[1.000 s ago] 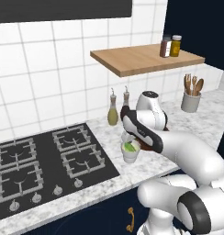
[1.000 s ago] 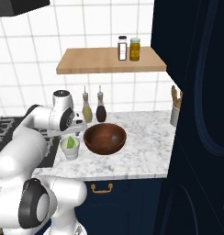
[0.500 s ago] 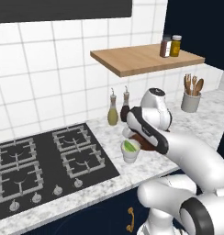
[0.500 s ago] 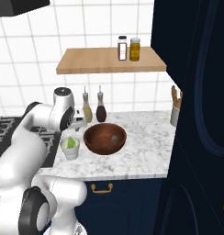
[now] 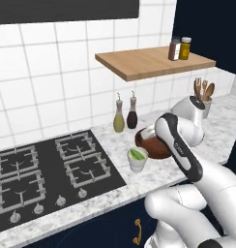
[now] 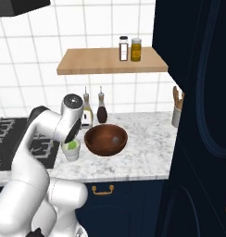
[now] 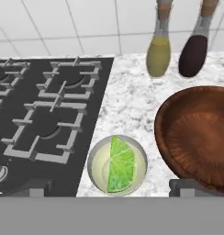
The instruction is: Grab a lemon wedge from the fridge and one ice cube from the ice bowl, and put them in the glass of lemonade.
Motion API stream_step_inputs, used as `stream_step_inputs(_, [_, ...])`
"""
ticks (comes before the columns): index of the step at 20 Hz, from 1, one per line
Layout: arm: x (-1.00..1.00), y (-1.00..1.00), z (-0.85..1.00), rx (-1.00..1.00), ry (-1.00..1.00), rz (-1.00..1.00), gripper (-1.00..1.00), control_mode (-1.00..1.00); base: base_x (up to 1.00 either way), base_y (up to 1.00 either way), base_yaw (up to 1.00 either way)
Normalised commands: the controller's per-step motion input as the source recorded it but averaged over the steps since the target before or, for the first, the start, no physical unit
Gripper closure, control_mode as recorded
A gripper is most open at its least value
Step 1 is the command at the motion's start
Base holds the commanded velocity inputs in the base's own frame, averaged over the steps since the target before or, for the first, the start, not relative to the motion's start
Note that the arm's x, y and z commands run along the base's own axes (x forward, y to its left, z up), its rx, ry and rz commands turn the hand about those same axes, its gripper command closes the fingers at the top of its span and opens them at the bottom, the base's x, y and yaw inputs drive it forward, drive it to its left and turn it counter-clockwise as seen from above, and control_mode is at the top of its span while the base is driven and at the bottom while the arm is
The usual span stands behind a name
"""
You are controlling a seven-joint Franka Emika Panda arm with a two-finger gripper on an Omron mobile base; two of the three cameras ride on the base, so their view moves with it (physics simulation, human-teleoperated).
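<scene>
Marble table (image 7: 132,105) beside a hob: the lemon wedge (image 7: 120,164) already floats in the glass of lemonade (image 7: 117,165), just beside the ice bowl (image 7: 198,137). Claw (image 7: 109,187) open and empty above the glass. Ice cube step judged outstanding.

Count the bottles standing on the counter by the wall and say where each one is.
2. The yellow-green bottle stands against the tiled wall behind the ice bowl, nearer the stove; the dark brown bottle stands right beside it, farther from the stove.
</scene>
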Motion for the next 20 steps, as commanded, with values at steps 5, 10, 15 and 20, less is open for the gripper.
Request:
stream_step_inputs(5, [-0.34, -0.08, 0.77, 0.09, 0.27, -0.23, -1.0, -1.0, 0.0, 0.0, 0.0])
stream_step_inputs(10, [-0.01, 0.0, 0.96, 0.01, 0.43, -0.24, -1.0, -1.0, 0.0, 0.0, 0.0])
stream_step_inputs(15, [-0.2, -0.04, 0.35, 0.0, 0.34, -0.47, -1.0, -1.0, 0.0, 0.0, 0.0])
stream_step_inputs(20, [-0.76, -0.05, -0.36, 0.0, 0.0, -0.29, -1.0, -1.0, 0.0, 0.0, 0.0])
